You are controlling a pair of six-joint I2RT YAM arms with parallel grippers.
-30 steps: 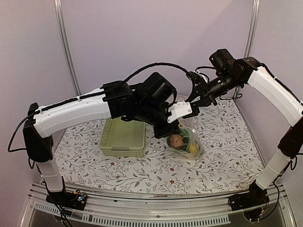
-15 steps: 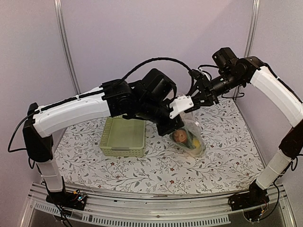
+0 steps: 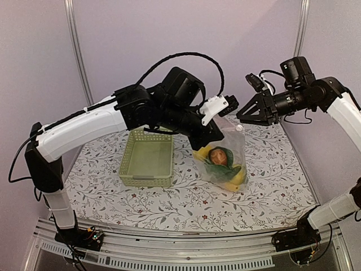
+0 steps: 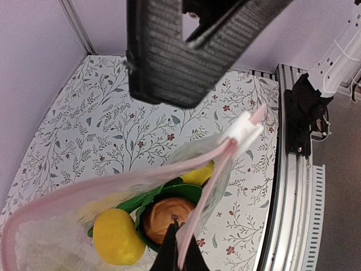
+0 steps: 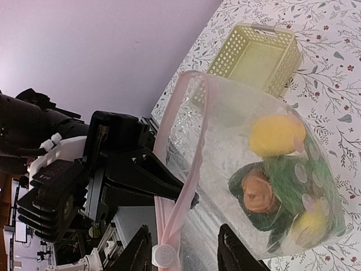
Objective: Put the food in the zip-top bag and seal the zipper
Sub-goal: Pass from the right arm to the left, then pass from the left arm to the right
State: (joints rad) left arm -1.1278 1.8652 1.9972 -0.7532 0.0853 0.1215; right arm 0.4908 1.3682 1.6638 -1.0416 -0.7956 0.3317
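The zip-top bag hangs over the table with the food in it: a yellow lemon, a reddish-brown round piece, leafy green and another yellow piece. My left gripper is shut on the pinkish zipper strip and holds the bag up. In the left wrist view the strip's two sides gape apart in a loop and meet at the white slider. My right gripper is open at the bag's top corner, with the slider between its fingers, untouched.
The pale green lattice basket stands on the flowered tablecloth left of the bag, under my left arm. The metal rail runs along the table's near edge. The booth walls stand close behind.
My left gripper shut on the zipper strip and lifted the bag up. My right gripper opened, let go of the bag's top and drew back to the right.
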